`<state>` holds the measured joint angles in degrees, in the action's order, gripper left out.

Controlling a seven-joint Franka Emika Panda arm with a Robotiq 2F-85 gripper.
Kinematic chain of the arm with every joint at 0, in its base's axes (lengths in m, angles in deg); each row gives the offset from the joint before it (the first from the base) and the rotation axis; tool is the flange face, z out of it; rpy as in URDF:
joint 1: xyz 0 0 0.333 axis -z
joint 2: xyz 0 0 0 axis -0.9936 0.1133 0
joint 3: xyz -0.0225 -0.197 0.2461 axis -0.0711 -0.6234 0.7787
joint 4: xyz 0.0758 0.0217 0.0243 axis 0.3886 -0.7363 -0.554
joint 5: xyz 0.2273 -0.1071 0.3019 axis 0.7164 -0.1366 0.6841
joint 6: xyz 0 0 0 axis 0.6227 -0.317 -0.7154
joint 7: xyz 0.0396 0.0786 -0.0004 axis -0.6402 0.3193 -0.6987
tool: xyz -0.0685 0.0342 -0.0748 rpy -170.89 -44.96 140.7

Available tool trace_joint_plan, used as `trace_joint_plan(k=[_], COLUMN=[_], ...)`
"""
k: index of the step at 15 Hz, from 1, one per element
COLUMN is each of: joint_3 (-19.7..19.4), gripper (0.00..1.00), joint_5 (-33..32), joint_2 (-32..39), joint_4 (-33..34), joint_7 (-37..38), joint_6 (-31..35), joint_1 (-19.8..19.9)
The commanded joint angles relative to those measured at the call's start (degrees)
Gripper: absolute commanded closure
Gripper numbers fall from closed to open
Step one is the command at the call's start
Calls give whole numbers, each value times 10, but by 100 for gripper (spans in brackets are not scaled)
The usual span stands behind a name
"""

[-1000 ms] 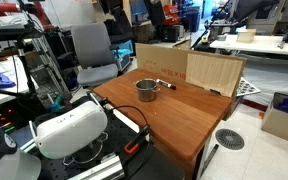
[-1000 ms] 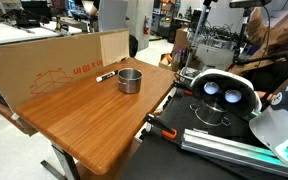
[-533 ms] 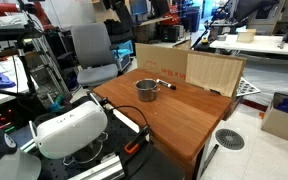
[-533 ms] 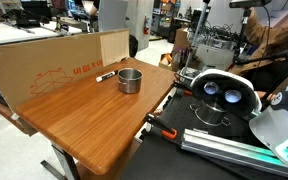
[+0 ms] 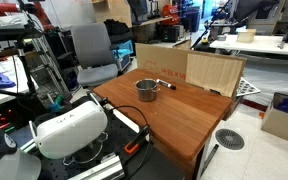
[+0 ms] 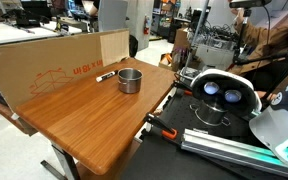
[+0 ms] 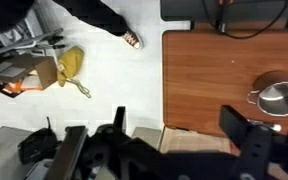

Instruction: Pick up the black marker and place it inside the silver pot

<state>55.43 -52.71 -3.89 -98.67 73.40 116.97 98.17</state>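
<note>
The silver pot (image 5: 147, 90) (image 6: 130, 80) stands near the far edge of the wooden table (image 5: 179, 125) (image 6: 84, 125). Beside it on the wood lies the black marker (image 6: 105, 76) (image 5: 168, 84), close to the cardboard wall. From high above, the wrist view shows the pot (image 7: 281, 97) at the right edge of the table (image 7: 204, 70); I cannot make out the marker there. My gripper (image 7: 179, 135) hangs open far above the table edge, nothing between its dark fingers (image 7: 241, 128). It does not show in either exterior view.
Upright cardboard panels (image 5: 214, 72) (image 6: 54, 62) line the table's back edge. The robot's white base (image 5: 69, 130) (image 6: 280, 127) sits at the near side with cables and rails. A grey office chair (image 5: 92, 50) and cluttered desks stand around.
</note>
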Motion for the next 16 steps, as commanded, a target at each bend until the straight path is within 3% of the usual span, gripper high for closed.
trace_joint_plan(k=[1, 16], joint_3=[4, 50], gripper=[0, 0], joint_5=[-22, -186], joint_2=[50, 320], joint_4=[37, 223], joint_7=[-2, -15], joint_6=[8, 34], joint_1=[-10, -56])
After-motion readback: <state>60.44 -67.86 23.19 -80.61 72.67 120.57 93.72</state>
